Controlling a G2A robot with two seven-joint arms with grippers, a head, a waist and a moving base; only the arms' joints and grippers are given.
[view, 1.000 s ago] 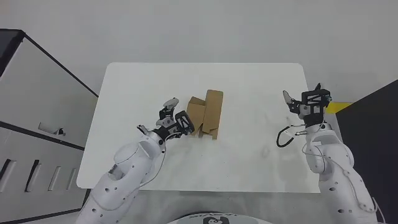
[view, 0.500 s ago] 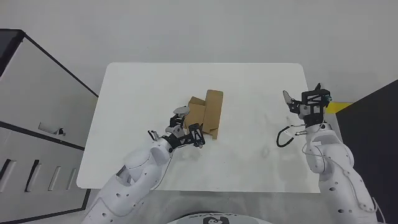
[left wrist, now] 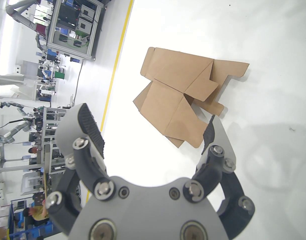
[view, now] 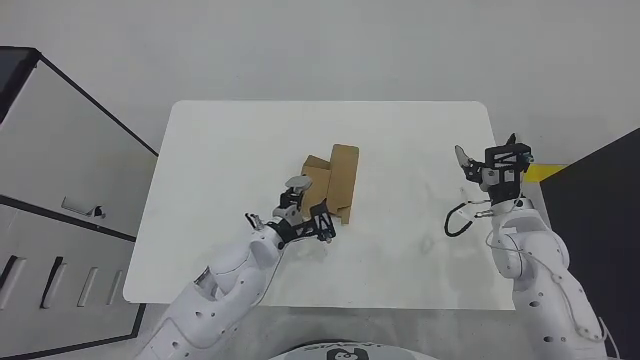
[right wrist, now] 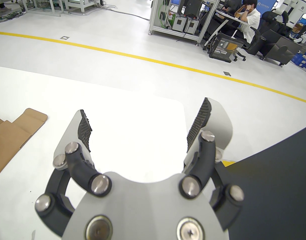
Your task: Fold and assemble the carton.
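The carton is a flat brown cardboard blank, matte and creased. It is partly folded, with angular panels overlapping and small notched flaps sticking out. It lies on the smooth white tabletop, a rounded-corner rectangle, just toward 9 o'clock of the centre. In the left wrist view the carton shows sharp fold lines and one rounded flap corner.

The left pincer sits at about 7 o'clock of the carton, just beside its near edge. The left pincer is spread wide and grips nothing, and its grey metal fingers carry ribbed black pads.

The right pincer hangs at the tabletop's 3 o'clock edge, well apart from the carton. The right pincer is likewise spread and empty, with a corner of the carton off to one side.
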